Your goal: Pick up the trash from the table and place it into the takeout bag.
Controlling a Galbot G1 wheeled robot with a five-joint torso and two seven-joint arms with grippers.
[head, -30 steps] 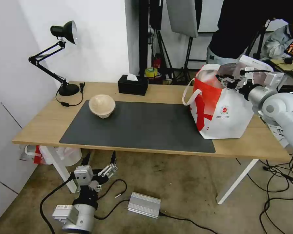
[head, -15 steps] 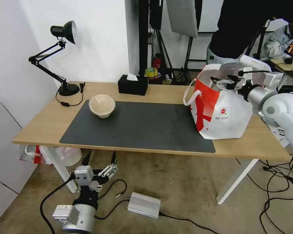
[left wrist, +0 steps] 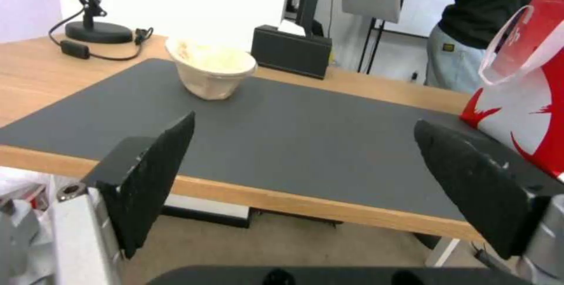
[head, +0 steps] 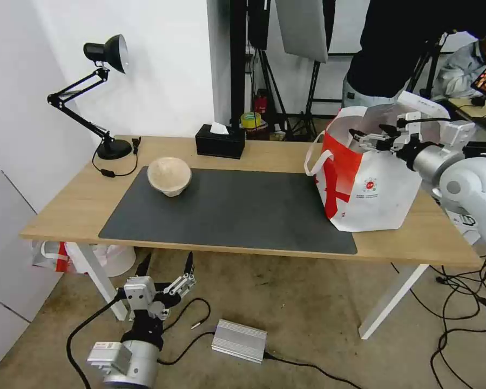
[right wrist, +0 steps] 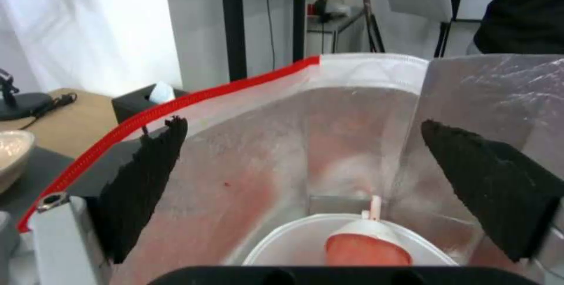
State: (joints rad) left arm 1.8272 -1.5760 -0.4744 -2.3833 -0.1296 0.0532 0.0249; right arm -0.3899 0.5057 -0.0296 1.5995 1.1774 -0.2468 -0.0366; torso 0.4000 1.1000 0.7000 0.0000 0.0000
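Right gripper (head: 373,136): fingers wide, empty, over bag (head: 372,189) holding cup (right wrist: 367,243) and white bowl (right wrist: 282,249). Lift clear of rim. Beige bowl (head: 169,175) remains on mat (head: 237,216). Left gripper (head: 167,270): wide, parked below table (head: 65,210).

Light-wood table (head: 81,208): grey mat (head: 237,210), pulp bowl (head: 169,175), takeout bag (head: 370,183), tissue box (head: 220,141), lamp (head: 105,97).

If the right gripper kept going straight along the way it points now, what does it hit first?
Most likely the far inner wall of the takeout bag. The right gripper, open, points nearly level across the foil-lined mouth with nothing between; depth is hard to judge.
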